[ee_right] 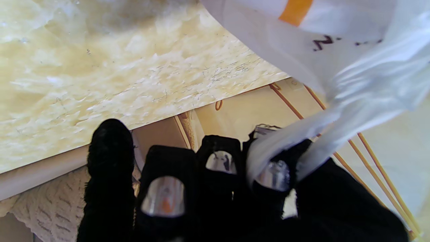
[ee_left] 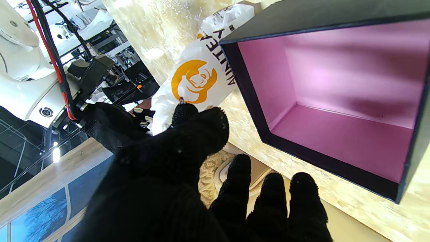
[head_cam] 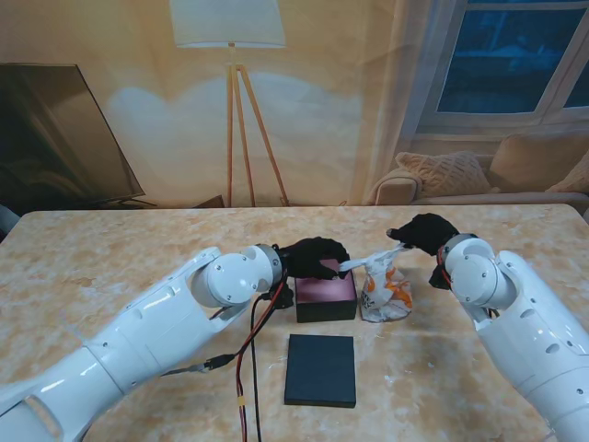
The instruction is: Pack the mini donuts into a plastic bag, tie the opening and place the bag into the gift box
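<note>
The white plastic bag [head_cam: 385, 290] with its orange logo stands on the marble worktop [head_cam: 110, 267], just right of the open, pink-lined gift box [head_cam: 326, 296]. Both the left hand [head_cam: 314, 257] and right hand [head_cam: 422, 232] pinch stretched strips of its top. The dark lid [head_cam: 320, 369] lies nearer to me.

White glossy arms with round joints; left hand [head_cam: 313, 256] and right hand [head_cam: 423, 232] wore black knit gloves; red and black cables [head_cam: 247, 354] ran along left arm.
</note>
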